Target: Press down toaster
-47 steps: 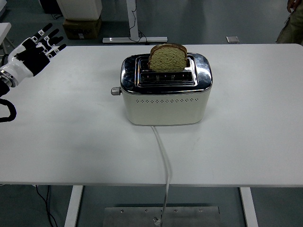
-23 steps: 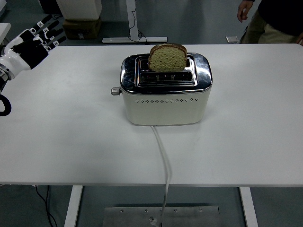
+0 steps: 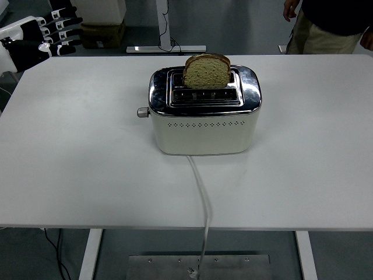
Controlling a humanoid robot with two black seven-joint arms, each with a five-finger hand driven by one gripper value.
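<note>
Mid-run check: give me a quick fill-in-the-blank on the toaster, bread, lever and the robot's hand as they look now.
1. The bread stands in the toaster's ____ slot.
2. The lever knob sticks out of the toaster's ____ end.
3. The left hand is at the picture's top ____ corner, holding nothing.
4. The white cord runs off the table's ____ edge.

Missing words: far; left; left; near
</note>
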